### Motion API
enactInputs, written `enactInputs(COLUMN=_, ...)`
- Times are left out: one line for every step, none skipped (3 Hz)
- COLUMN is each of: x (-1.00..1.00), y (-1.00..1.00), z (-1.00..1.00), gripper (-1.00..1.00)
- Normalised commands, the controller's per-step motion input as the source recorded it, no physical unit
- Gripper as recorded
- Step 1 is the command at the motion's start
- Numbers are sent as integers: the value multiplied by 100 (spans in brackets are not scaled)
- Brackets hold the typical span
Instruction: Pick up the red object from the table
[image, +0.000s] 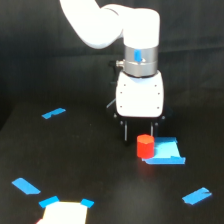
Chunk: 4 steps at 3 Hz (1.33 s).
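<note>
Dark end effector (138, 134) fingers hang below the white wrist housing, just behind the red object (145, 146); one finger shows at the exterior view's left of the block, the other shows above the block's right side with only its tip hidden, so they are spread apart, but whether they touch the block cannot be told; the red object stands upright on the counter (90, 165), its base at the left edge of a flat blue square piece (166, 152), touching or overlapping that piece's edge; open black surface lies to the exterior view's left of the block and in front of it, with blue tape scraps (53, 113) scattered well apart near the counter's edges; a white patch with blue corners (64, 212) sits at the bottom edge; the arm (110, 22) descends from the upper left, bends, and points its wrist straight down; its shell is smooth glossy white with a metal ring; the block is a stubby matte cylinder; the counter is matte black.
</note>
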Motion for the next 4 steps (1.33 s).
enactInputs(x=62, y=-100, z=9, gripper=68)
enactInputs(x=-100, y=-100, z=100, gripper=-100)
enactInputs(x=37, y=8, z=-20, gripper=-93)
enactInputs(x=5, y=29, z=67, gripper=-100)
